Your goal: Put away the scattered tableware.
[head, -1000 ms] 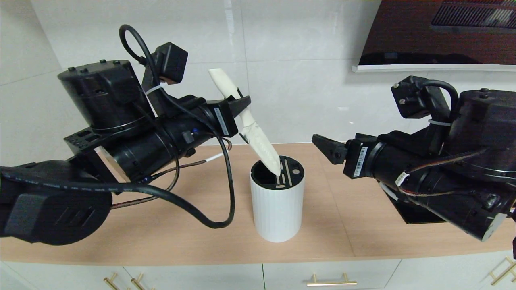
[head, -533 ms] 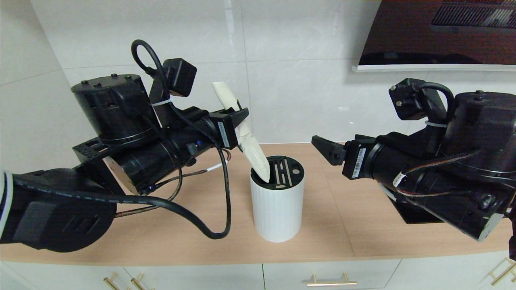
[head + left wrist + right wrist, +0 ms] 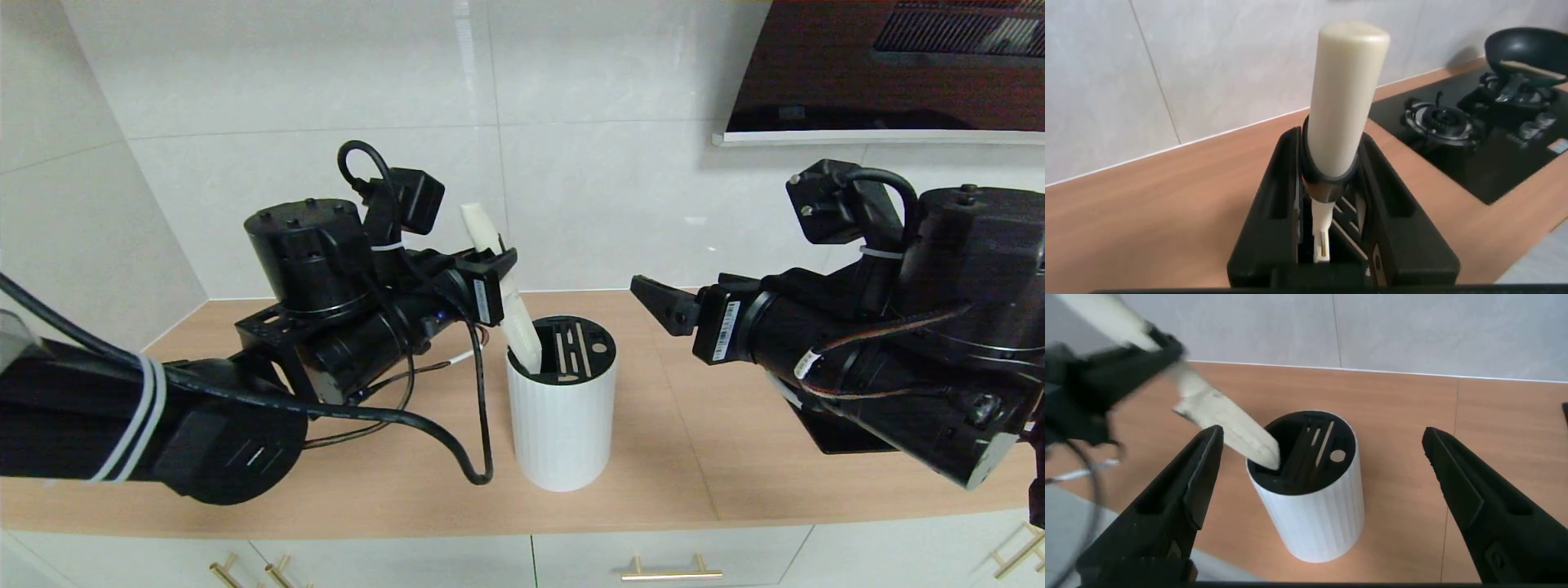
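Step in hand: knife insertion. Knife (image 3: 518,325), clamped at the handle in left claw (image 3: 495,273), tilted, tip inside the holder (image 3: 562,425) on surface (image 3: 678,465). Right claw (image 3: 665,304) spread wide, empty, beside holder. Next, probably: straighten, lower fully, release.

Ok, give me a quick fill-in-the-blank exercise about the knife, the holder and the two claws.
1. The left claw is ____ on the handle of the white knife.
2. The knife's blade tip sits ____ the top opening of the white holder.
3. The right claw, beside the holder, is ____ and holds nothing.

Missing words: shut; inside; open.
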`<state>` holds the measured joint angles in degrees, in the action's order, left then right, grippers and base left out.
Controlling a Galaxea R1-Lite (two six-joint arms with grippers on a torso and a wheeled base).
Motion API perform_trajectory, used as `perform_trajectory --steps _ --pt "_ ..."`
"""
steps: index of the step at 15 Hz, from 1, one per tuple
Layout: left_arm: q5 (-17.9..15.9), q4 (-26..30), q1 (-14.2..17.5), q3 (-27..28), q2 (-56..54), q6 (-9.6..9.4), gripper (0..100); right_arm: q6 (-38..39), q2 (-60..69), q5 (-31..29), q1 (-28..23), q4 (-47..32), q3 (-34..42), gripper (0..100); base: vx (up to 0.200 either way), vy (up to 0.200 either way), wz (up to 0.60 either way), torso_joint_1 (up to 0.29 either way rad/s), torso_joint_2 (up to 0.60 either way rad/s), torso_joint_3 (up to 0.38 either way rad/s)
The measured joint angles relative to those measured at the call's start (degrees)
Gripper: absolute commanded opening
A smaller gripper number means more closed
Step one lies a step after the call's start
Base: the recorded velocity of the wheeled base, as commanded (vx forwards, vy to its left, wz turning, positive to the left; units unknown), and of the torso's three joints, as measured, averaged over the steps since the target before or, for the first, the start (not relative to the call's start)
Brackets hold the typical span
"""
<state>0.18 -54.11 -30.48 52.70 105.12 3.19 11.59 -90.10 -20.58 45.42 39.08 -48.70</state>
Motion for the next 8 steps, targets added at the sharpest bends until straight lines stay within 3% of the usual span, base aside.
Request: perform_trajectory --steps 8 --pt "2.1 -6.5 -2.0 0.3 9.4 -1.1 0 0.1 -0.1 0.0 0.0 0.0 0.0 100 0.0 0.0 0.0 0.0 0.0 0.0"
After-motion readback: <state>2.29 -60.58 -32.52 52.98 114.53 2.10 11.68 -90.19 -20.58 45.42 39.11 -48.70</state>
